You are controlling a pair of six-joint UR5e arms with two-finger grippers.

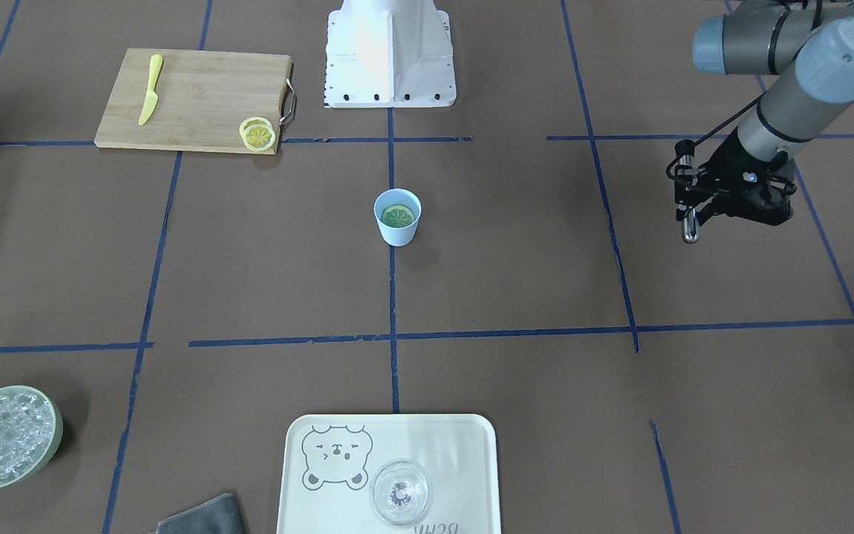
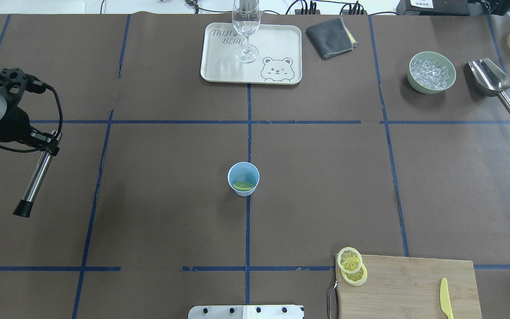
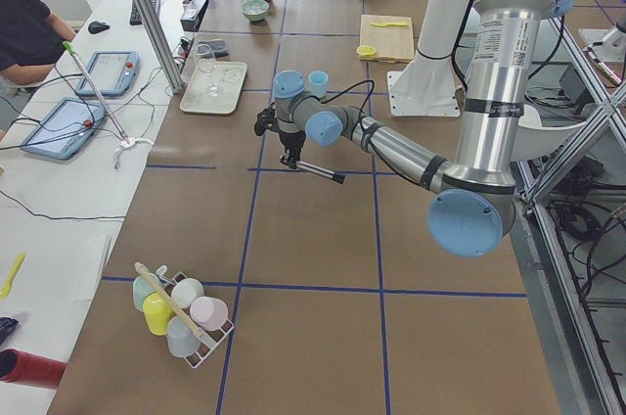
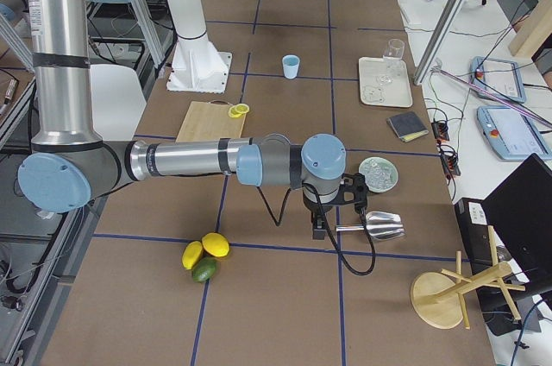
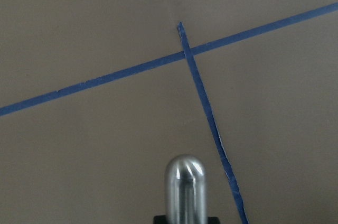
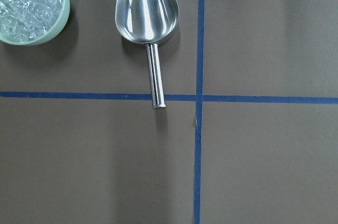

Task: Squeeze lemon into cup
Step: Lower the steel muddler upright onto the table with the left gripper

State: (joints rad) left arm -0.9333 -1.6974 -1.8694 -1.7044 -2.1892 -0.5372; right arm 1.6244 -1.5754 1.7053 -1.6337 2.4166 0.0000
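The light-blue cup (image 1: 397, 234) stands at the table's centre, and it shows in the overhead view (image 2: 242, 165) too. A lime slice (image 1: 398, 216) lies inside it, also seen from overhead (image 2: 243, 185). Two lemon slices (image 2: 352, 266) overlap at the corner of the wooden cutting board (image 2: 405, 288). My left gripper (image 2: 47, 144) is shut on a steel rod (image 2: 33, 181) with a black tip, held above the table far to the cup's left. My right gripper (image 4: 326, 219) hovers near the metal scoop (image 4: 384, 226). It is open.
A yellow knife (image 2: 445, 303) lies on the board. The green bowl of ice (image 2: 412, 79) and the scoop (image 2: 489, 77) sit far right. A clear glass (image 2: 246, 26) stands on the bear tray (image 2: 219, 62), with a grey cloth (image 2: 331, 31) beside it.
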